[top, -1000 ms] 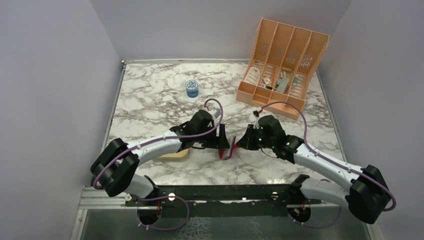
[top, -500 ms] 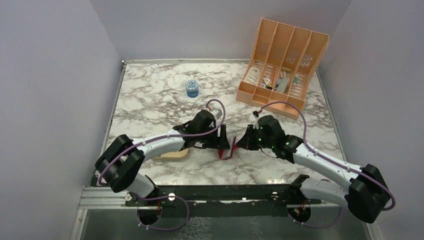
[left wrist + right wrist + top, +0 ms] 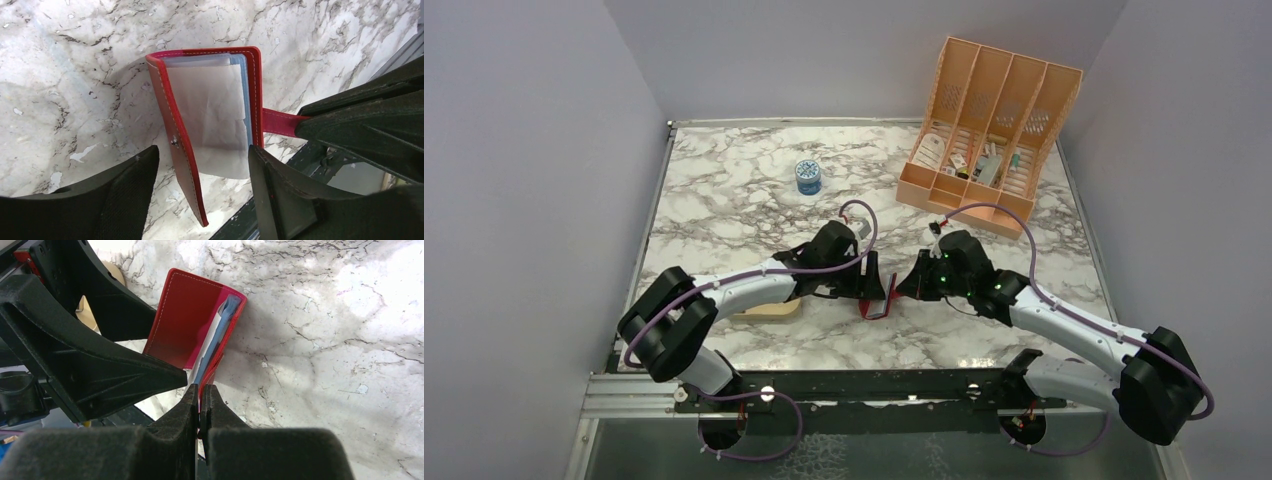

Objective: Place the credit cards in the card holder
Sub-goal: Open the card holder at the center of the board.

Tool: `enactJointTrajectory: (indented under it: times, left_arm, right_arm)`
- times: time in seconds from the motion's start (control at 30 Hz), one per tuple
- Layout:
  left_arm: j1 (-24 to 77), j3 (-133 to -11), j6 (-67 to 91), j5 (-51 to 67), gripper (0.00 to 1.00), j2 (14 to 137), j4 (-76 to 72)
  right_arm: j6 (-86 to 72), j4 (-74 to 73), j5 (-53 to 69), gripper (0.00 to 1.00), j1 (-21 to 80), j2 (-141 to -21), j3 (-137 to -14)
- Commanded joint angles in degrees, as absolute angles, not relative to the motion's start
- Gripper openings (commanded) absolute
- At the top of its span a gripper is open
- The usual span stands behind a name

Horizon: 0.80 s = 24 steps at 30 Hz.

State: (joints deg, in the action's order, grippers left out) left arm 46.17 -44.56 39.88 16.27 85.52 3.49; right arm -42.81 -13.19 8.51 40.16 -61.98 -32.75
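Observation:
The dark red card holder (image 3: 172, 125) stands open on edge on the marble, seen from above as a small red shape (image 3: 876, 303). A white paper slip (image 3: 210, 115) shows in its pale blue pockets. My right gripper (image 3: 200, 390) is shut on the holder's red strap (image 3: 277, 121) and keeps the holder (image 3: 182, 320) upright. My left gripper (image 3: 200, 155) is open, and the front cover with its snap lies between the fingers, touching neither. From above, the two grippers, left (image 3: 869, 285) and right (image 3: 906, 287), meet at the holder. The credit cards are out of view.
A shallow tan tray (image 3: 774, 309) lies mostly under my left forearm. A peach slotted organizer (image 3: 989, 125) stands at the back right. A small blue jar (image 3: 808, 176) sits at the back centre. Grey walls close in the left, right and back sides.
My left arm has crept slightly to the right, closer to the holder. The right arm and the holder have stayed put.

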Motion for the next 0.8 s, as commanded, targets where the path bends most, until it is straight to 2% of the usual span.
enactJointTrajectory:
  times: [0.0, 0.1, 0.37, 0.77]
  left_arm:
    - [46.8, -46.3, 38.8, 17.0, 0.64, 86.1, 2.0]
    - [46.8, -46.0, 38.8, 15.6, 0.64, 85.3, 2.4]
    - [47.1, -46.4, 38.9, 16.3, 0.72, 86.1, 1.5]
    - [47.7, -46.1, 38.2, 14.6, 0.66, 86.4, 1.6]
  right_arm:
    - [-42.1, -12.1, 9.3, 0.01, 40.2, -61.5, -34.9]
    - [-41.7, -13.5, 7.8, 0.01, 40.3, -61.1, -35.1]
    - [-42.3, -12.8, 8.8, 0.01, 40.3, -60.8, -34.2]
    - [-42.3, -12.8, 8.6, 0.01, 40.3, -60.9, -34.1]
